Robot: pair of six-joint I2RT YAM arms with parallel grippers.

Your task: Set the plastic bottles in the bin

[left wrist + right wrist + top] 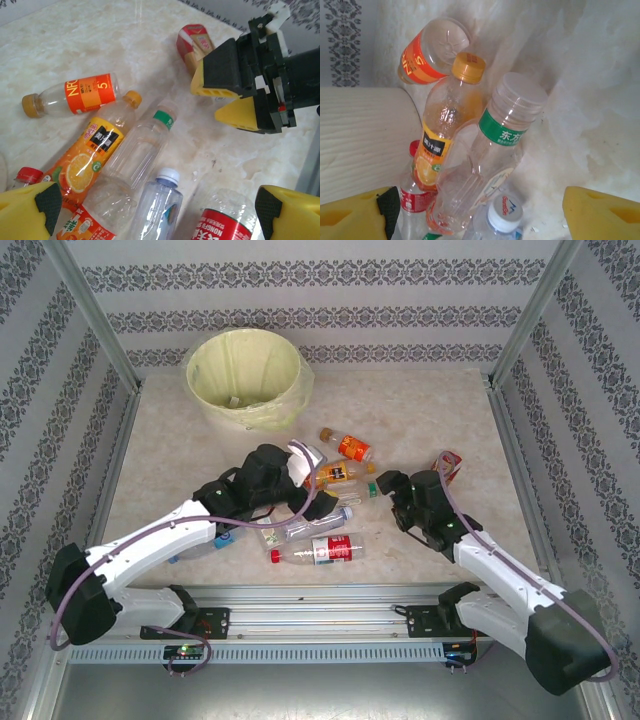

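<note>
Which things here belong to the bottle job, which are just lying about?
Job:
plastic bottles clustered mid-table
bin at the back

Lying about:
red-and-tan container right of the pile (may be another bottle, can't tell)
otherwise just table, patterned walls

the top external camera looks down from above and behind the arm bases (190,625), taking in the whole table (430,410) out to the bin (250,355). each wrist camera hangs close over it, from opposite sides, both catching the orange juice bottle (85,155) (445,130) and the green-banded clear bottle (140,145) (490,150).
</note>
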